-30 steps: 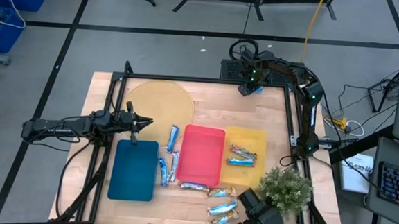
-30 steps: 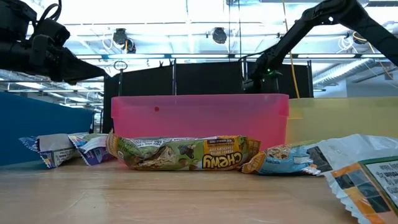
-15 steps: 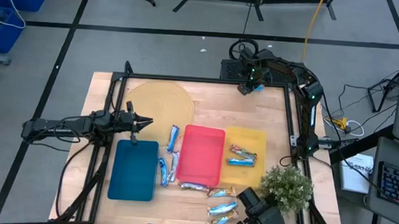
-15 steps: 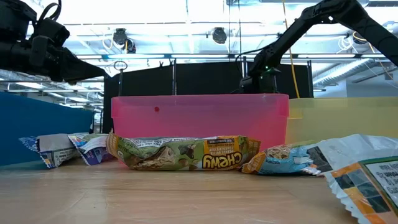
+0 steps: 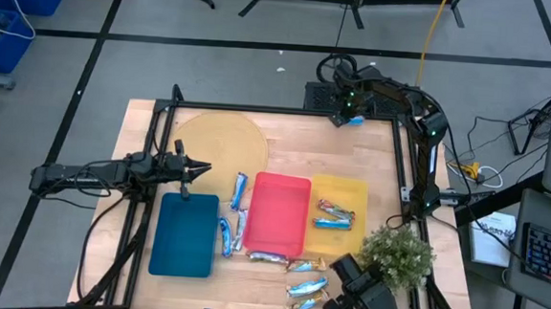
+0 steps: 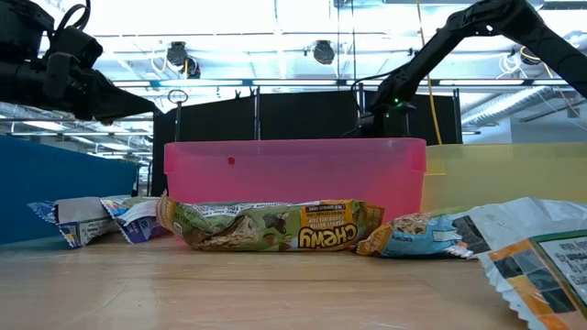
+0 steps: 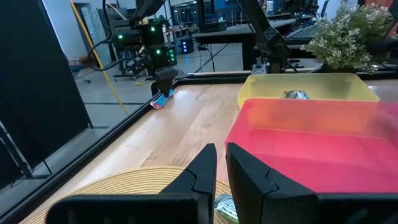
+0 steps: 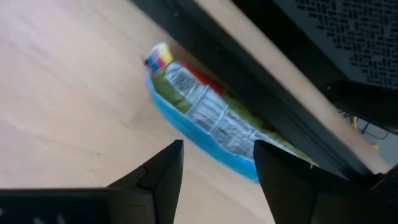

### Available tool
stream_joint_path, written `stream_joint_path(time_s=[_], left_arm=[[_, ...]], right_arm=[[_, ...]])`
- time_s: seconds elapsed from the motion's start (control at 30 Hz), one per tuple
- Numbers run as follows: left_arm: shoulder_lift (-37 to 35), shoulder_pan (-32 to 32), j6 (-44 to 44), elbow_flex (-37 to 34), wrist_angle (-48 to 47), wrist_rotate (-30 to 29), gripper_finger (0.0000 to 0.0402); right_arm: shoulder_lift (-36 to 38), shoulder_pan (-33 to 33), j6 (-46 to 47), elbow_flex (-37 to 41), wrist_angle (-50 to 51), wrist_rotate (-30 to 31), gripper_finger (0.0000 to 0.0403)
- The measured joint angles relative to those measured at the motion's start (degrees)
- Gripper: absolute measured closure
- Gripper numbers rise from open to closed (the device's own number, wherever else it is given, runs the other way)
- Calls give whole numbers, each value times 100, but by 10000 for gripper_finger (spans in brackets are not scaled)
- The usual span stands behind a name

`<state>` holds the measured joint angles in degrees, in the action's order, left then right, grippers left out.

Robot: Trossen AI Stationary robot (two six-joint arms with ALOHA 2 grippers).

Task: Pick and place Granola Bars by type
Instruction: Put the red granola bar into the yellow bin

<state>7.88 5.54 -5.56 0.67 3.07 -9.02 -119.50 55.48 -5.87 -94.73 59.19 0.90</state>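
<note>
My right gripper (image 5: 348, 111) is open at the table's far edge, fingers pointing down over a light blue granola bar (image 8: 208, 127) that lies flat on the wood against the far frame rail. The bar also shows in the high view (image 5: 356, 121) and the left wrist view (image 7: 160, 102). The fingers stand on either side of it and touch nothing. My left gripper (image 5: 196, 172) is shut and empty, held above the table just beyond the blue tray (image 5: 184, 235). Several more bars (image 5: 267, 258) lie near the trays, and two (image 5: 334, 218) lie in the yellow tray (image 5: 350, 190).
The red tray (image 5: 280, 188) stands between the blue and yellow trays. A round woven mat (image 5: 221, 137) lies at the far left. A potted plant (image 5: 396, 260) stands at the near right. Loose bars (image 6: 271, 226) lie in front of the red tray.
My right gripper has shifted a little toward the table's far edge above the blue bar and stays open.
</note>
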Motion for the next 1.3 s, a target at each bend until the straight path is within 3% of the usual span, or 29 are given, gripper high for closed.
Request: stream_joint_path(time_s=[0.17, 0.43, 0.8, 1.07, 1.3], left_arm=[[-1, 0, 2, 0, 0, 0, 355], [-2, -2, 0, 0, 2, 0, 355], [-1, -1, -16, 0, 4, 0, 355], [0, 0, -19, 0, 7, -2, 355], [-2, 0, -20, 0, 7, -4, 355]], right_arm=[[0, -2, -72, 148, -28, -117, 253], [0, -111, -104, 181, 9, -100, 391], [444, -591, -447, 190, 35, -98, 402], [1343, -881, -366, 190, 268, -267, 403], [2359, -1633, -34, 187, 772, -747, 403]])
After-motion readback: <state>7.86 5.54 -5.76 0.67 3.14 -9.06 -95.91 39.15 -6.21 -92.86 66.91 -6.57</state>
